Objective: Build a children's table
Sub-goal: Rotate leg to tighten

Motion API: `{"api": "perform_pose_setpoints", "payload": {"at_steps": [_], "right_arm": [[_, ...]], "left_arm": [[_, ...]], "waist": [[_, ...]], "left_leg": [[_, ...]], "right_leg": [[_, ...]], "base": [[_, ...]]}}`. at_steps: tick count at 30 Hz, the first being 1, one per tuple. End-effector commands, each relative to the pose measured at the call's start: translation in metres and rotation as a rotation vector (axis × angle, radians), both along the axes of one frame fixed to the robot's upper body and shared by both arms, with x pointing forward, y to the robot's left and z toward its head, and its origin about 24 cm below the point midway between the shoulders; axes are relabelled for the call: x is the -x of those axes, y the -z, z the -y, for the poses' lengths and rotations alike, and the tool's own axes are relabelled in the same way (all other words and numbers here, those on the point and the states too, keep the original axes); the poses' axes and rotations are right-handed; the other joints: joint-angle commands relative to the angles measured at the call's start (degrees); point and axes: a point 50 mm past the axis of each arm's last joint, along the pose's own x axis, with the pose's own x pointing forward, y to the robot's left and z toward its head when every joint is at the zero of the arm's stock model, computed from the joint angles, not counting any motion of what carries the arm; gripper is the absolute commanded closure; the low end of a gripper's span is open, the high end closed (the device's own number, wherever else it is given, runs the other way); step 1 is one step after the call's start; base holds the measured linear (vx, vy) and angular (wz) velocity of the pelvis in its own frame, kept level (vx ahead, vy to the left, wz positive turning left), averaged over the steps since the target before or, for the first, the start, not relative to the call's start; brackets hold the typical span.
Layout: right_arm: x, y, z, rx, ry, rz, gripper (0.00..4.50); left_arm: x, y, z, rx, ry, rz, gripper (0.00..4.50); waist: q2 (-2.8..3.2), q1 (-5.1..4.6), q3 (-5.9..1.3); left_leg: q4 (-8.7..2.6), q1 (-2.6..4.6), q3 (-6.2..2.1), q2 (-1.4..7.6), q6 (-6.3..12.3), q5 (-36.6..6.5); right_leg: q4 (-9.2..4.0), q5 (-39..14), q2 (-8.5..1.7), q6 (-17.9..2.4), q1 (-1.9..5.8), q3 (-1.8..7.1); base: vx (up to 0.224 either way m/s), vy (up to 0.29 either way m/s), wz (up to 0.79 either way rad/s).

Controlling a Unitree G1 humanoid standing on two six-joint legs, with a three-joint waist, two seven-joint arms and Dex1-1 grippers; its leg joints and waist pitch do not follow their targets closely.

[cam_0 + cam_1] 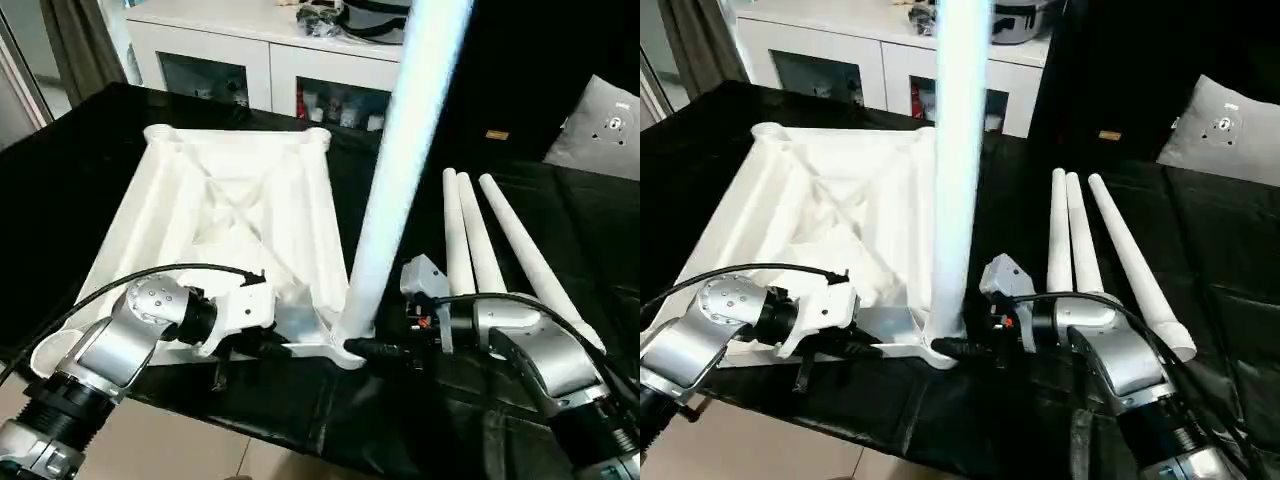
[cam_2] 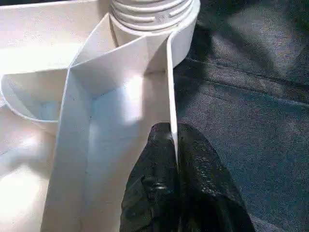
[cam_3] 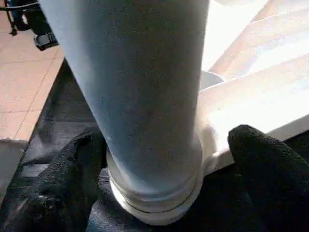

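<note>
The white tabletop (image 1: pixel 230 200) lies upside down on the black-covered table, ribs and round corner sockets facing up. One white leg (image 1: pixel 400 170) stands upright in the near right corner socket (image 3: pixel 159 203), its threaded base seated there. Three more legs (image 1: pixel 470 240) lie side by side to the right. My left gripper (image 2: pixel 173 145) is shut on the tabletop's thin near rim (image 2: pixel 170 87), close to that socket. At the base of the upright leg, my right gripper (image 3: pixel 166 137) is open, with one black finger (image 3: pixel 260 164) standing clear of the leg.
A white cabinet (image 1: pixel 260 50) stands behind the table. A grey-white pillow-like bag (image 1: pixel 600 125) lies at the back right. The table's near edge runs just below my forearms, with tiled floor (image 1: pixel 150 450) beneath.
</note>
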Motion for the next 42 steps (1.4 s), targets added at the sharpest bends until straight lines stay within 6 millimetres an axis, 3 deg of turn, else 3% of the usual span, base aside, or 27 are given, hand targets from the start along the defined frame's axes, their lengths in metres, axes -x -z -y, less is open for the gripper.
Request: {"api": "perform_pose_setpoints", "payload": {"at_steps": [1, 4, 5, 6, 7, 9, 15, 20, 21, 22, 23, 25, 28, 29, 30, 31, 32, 33, 34, 35, 37, 39, 42], "right_arm": [[-0.002, -0.002, 0.003, 0.019, -0.007, -0.012, 0.54], [0.0, 0.0, 0.002, 0.018, -0.019, -0.02, 0.66], [0.0, 0.0, 0.002, 0.018, -0.021, -0.019, 0.91], [0.0, 0.0, 0.001, 0.019, -0.021, -0.014, 0.97], [0.0, 0.0, 0.0, 0.015, -0.02, -0.016, 0.97], [-0.001, 0.0, -0.001, 0.011, -0.021, -0.016, 1.23], [-0.001, 0.001, -0.003, 0.003, -0.024, -0.02, 1.73], [0.004, 0.004, -0.006, -0.016, -0.019, -0.045, 1.79], [0.006, 0.006, -0.008, -0.035, -0.007, -0.06, 1.8], [0.009, 0.007, -0.011, -0.055, 0.006, -0.073, 1.8], [0.01, 0.008, -0.014, -0.07, 0.031, -0.078, 1.8], [0.011, 0.01, -0.019, -0.092, 0.093, -0.077, 1.8], [0.011, 0.016, -0.03, -0.116, 0.209, -0.074, 1.8], [0.01, 0.018, -0.034, -0.121, 0.253, -0.077, 1.8], [0.009, 0.02, -0.039, -0.128, 0.293, -0.081, 1.8], [0.008, 0.02, -0.04, -0.13, 0.304, -0.082, 1.8], [0.004, 0.023, -0.053, -0.156, 0.421, -0.099, 1.8], [0.004, 0.023, -0.053, -0.156, 0.421, -0.099, 1.8], [0.003, 0.023, -0.061, -0.179, 0.483, -0.119, 1.8], [-0.001, 0.027, -0.071, -0.185, 0.595, -0.143, 1.8], [-0.004, 0.032, -0.078, -0.163, 0.685, -0.148, 1.8], [-0.006, 0.035, -0.08, -0.147, 0.746, -0.149, 1.8], [-0.01, 0.035, -0.081, -0.16, 0.801, -0.142, 1.8]], "left_arm": [[0.002, 0.001, 0.003, -0.045, 0.079, -0.009, 4.5], [0.001, 0.001, 0.002, -0.047, 0.079, -0.005, 4.5], [0.001, 0.001, 0.002, -0.047, 0.08, -0.005, 4.5], [0.002, 0.001, 0.002, -0.046, 0.082, -0.004, 4.5], [0.002, 0.001, 0.002, -0.046, 0.085, -0.004, 4.5], [0.001, 0.002, 0.002, -0.046, 0.088, -0.004, 4.5], [0.001, 0.002, 0.002, -0.048, 0.092, -0.001, 4.5], [0.001, 0.003, 0.002, -0.037, 0.074, -0.005, 4.5], [0.001, 0.003, 0.003, -0.026, 0.046, -0.003, 4.5], [0.0, 0.003, 0.004, -0.015, 0.015, -0.002, 4.5], [0.0, 0.003, 0.005, -0.003, -0.019, -0.001, 4.5], [-0.004, 0.001, 0.009, 0.035, -0.113, 0.006, 4.5], [-0.007, -0.007, 0.019, 0.116, -0.226, 0.001, 4.5], [-0.008, -0.009, 0.022, 0.128, -0.255, 0.001, 4.5], [-0.008, -0.01, 0.023, 0.124, -0.276, 0.007, 4.5], [-0.008, -0.01, 0.024, 0.121, -0.281, 0.008, 4.5], [-0.01, -0.01, 0.03, 0.115, -0.356, 0.024, 4.5], [-0.01, -0.01, 0.03, 0.115, -0.356, 0.024, 4.5], [-0.011, -0.01, 0.034, 0.122, -0.404, 0.03, 4.5], [-0.016, -0.009, 0.043, 0.133, -0.508, 0.051, 4.5], [-0.022, -0.01, 0.053, 0.155, -0.611, 0.08, 4.5], [-0.028, -0.014, 0.06, 0.182, -0.678, 0.112, 4.5], [-0.034, -0.02, 0.069, 0.23, -0.719, 0.133, 4.5]], "waist": [[0.08, -0.31, -3.08], [0.22, -0.29, -3.14], [0.21, -0.3, -3.13], [-0.02, -0.34, -3.13], [0.34, -0.22, -3.1], [-0.05, -0.3, -3.13], [0.04, -0.21, -3.13], [0.14, -0.22, -3.11], [-0.18, -0.27, -3.12], [0.49, -0.12, -3.08], [0.2, -0.27, -3.07], [0.33, -0.31, -2.85], [0.13, -0.39, -2.59], [0.11, -0.76, -2.59], [0.44, -1.2, -2.55], [0.29, -1.51, -2.54], [0.45, -1.94, -2.51], [0.4, -2.28, -2.51], [-0.12, -2.52, -2.5], [0.24, -2.9, -2.43], [0.06, -3.04, -2.61], [0.32, -2.93, -2.66], [0.25, -2.82, -3.04]], "left_leg": [[-3.91, 0.18, -1.58, 4.86, 3.22, -3.83], [-3.88, 0.14, -1.62, 4.88, 3.26, -3.3], [-3.89, 0.15, -1.62, 4.9, 3.23, -3.46], [-3.87, 0.16, -1.56, 4.9, 3.2, -3.67], [-3.88, 0.17, -1.62, 4.86, 3.13, -3.74], [-3.89, 0.17, -1.59, 4.89, 3.06, -3.73], [-3.9, 0.18, -1.6, 4.91, 2.96, -3.69], [-3.88, 0.17, -1.59, 4.88, 2.91, -3.74], [-3.88, 0.19, -1.54, 4.9, 2.95, -3.72], [-3.9, 0.25, -1.63, 4.92, 2.8, -3.75], [-3.97, 0.27, -1.62, 5.05, 2.54, -4.12], [-4.15, 0.37, -1.64, 5.11, 1.62, -5.4], [-4.19, 0.54, -1.71, 4.7, 0.56, -8.52], [-4.47, 0.16, -1.9, 4.87, -0.05, -8.22], [-4.58, 0.27, -2.06, 4.88, -0.51, -9.63], [-4.6, 0.25, -2.14, 4.77, -0.55, -10.1], [-4.61, 0.23, -2.17, 4.69, -0.56, -10.44], [-4.53, 0.21, -2.08, 4.68, -0.73, -10.51], [-4.41, 0.23, -2.08, 4.42, -0.54, -10.86], [-4.48, 0.24, -2.04, 4.56, -0.74, -10.07], [-4.36, 0.27, -2.11, 4.49, -0.83, -9.73], [-4.3, 0.31, -2.05, 4.5, -0.39, -8.79], [-4.11, 0.07, -1.83, 4.52, 0.53, -6.23]], "right_leg": [[-3.97, -7.83, -6.44, -10.32, 3.1, 4.52], [-3.87, -7.4, -6.43, -10.16, 3.1, 4.5], [-3.92, -7.45, -6.44, -10.19, 3.08, 4.48], [-3.97, -7.73, -6.45, -10.19, 3.08, 4.49], [-3.94, -8.11, -6.48, -10.22, 3.05, 4.49], [-3.98, -8.14, -6.42, -10.1, 3.08, 4.49], [-3.94, -8.48, -6.48, -9.96, 3.05, 4.48], [-4.01, -8.8, -6.45, -9.87, 3.01, 4.47], [-4.02, -8.73, -6.44, -9.84, 3.02, 4.49], [-3.94, -8.68, -6.51, -9.94, 2.94, 4.52], [-3.97, -8.51, -6.46, -10.03, 2.91, 4.52], [-4.21, -10.39, -6.65, -10.06, 2.84, 4.55], [-5.4, -19.19, -6.68, -7.8, 2.68, 4.39], [-5.13, -19.44, -6.68, -7.5, 2.92, 4.42], [-5.44, -20.64, -6.54, -7.0, 2.68, 4.3], [-5.52, -21.02, -6.52, -6.85, 2.7, 4.25], [-5.52, -20.89, -6.46, -6.88, 2.66, 4.37], [-5.49, -20.68, -6.44, -7.09, 2.57, 4.46], [-5.83, -22.42, -6.44, -6.62, 2.59, 4.25], [-5.71, -21.98, -6.46, -7.0, 2.38, 4.48], [-5.82, -22.06, -6.53, -6.84, 2.5, 4.34], [-5.73, -19.53, -6.4, -7.16, 2.47, 4.45], [-5.03, -12.48, -6.31, -8.56, 2.67, 4.59]], "base": [[0.0, 0.0, 0.0], [0.0, 0.0, 0.0], [0.0, 0.0, 0.0], [0.0, 0.0, 0.0], [0.0, 0.0, 0.0], [0.0, 0.0, 0.0], [0.0, 0.0, 0.0], [0.0, 0.0, 0.0], [0.0, 0.0, 0.0], [0.0, 0.0, 0.0], [0.0, 0.0, 0.0], [0.0, 0.0, 0.0], [0.0, 0.0, 0.0], [0.0, 0.0, 0.0], [0.0, 0.0, 0.0], [0.0, 0.0, 0.0], [0.0, 0.0, 0.0], [0.0, 0.0, 0.0], [0.0, 0.0, 0.0], [0.0, 0.0, 0.0], [0.0, 0.0, 0.0], [0.0, 0.0, 0.0], [0.0, 0.0, 0.0]]}}
